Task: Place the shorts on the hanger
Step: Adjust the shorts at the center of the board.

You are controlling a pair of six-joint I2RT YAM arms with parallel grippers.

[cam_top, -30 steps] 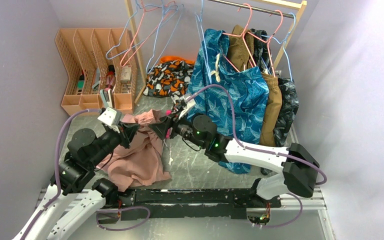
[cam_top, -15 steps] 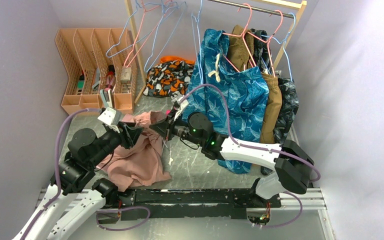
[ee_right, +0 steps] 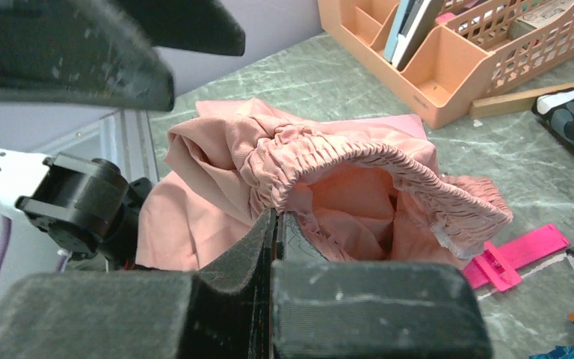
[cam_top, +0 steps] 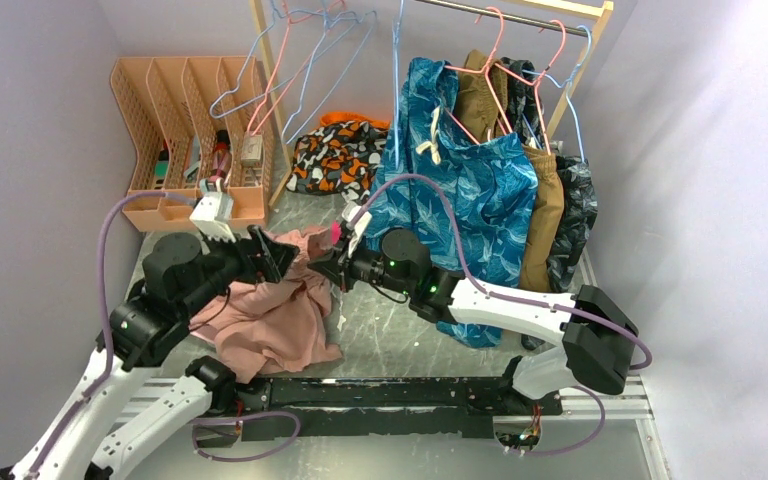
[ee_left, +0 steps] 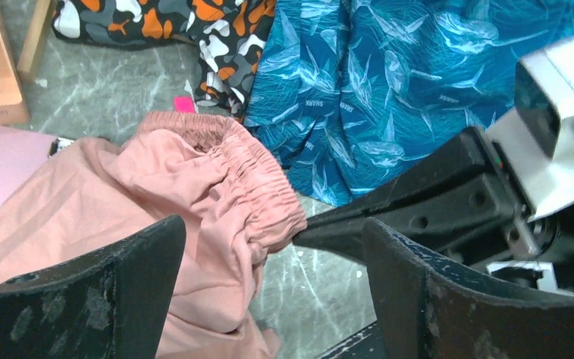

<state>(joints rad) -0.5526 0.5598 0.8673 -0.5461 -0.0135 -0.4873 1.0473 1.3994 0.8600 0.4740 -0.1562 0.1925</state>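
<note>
While the right tool (ee_right: 275,218) was clamped shut on the waistband of the shorts (cam_top: 265,320), the left tool (ee_left: 269,228) stood wide open just beside the fabric, gripping nothing. The shorts lay heaped on the table (cam_top: 390,330) between both arms.

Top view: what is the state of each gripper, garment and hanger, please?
shorts, waistband pinched and held up, rest crumpled on the table
right gripper, shut on the shorts
left gripper, open, holding nothing
blue hanger, empty, hanging on the rack
blue patterned garment, hanging on the rack
</note>
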